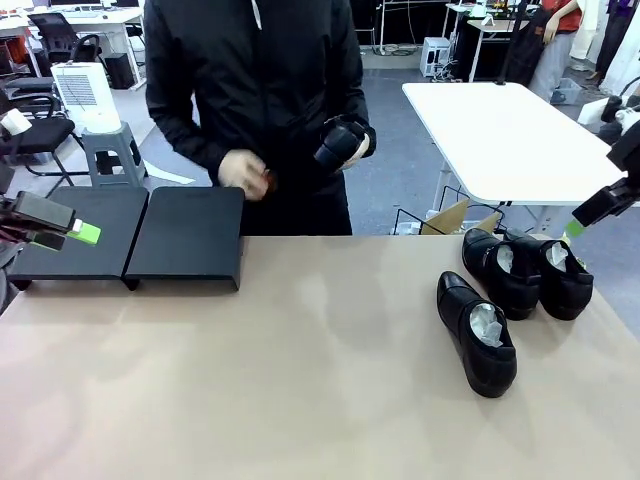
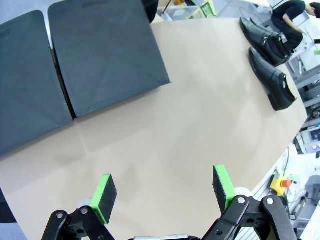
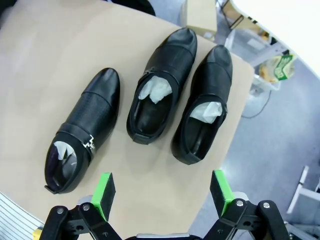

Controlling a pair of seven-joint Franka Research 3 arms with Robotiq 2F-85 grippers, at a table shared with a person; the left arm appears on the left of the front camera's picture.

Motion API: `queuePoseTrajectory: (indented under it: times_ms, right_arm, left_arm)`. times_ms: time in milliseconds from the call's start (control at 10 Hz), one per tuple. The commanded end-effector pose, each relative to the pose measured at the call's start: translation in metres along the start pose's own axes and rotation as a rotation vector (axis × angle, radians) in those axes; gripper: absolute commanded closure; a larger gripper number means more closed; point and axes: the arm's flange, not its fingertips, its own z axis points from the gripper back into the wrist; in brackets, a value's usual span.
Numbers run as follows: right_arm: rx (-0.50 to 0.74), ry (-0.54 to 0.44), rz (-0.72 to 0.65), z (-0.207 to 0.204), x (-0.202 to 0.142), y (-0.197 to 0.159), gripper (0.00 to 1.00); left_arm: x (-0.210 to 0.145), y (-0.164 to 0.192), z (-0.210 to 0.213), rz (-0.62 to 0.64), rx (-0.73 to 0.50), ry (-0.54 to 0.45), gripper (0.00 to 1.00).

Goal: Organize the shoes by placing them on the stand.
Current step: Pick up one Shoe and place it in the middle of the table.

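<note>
Blue-grey floor [image 1: 392, 140], white table [image 1: 510, 135] R, grey stool [image 1: 108, 152], office chair [image 1: 60, 38] L

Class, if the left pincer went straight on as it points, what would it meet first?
Probably bare table just off a corner of the stand; the left pincer is open; depth is unclear.

Three glossy black dress shoes [image 1: 477, 335], stuffed with white paper, lie at the table's 3 o'clock, two of them side by side. A fourth shoe [image 1: 335, 145] is held aloft at 12 o'clock in a person's hand [image 1: 361, 147]. The flat black two-panel stand [image 1: 190, 235] sits at 10 o'clock.
</note>
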Motion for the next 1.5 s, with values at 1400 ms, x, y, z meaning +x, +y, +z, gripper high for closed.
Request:
queuePoseTrajectory:
  times_ms: [1400]
  right_arm:
    - [-0.123, 0.188, -0.245, -0.119, 0.049, 0.002, 0.37]
  left_arm:
    - [-0.001, 0.002, 0.000, -0.012, -0.024, -0.011, 0.00]
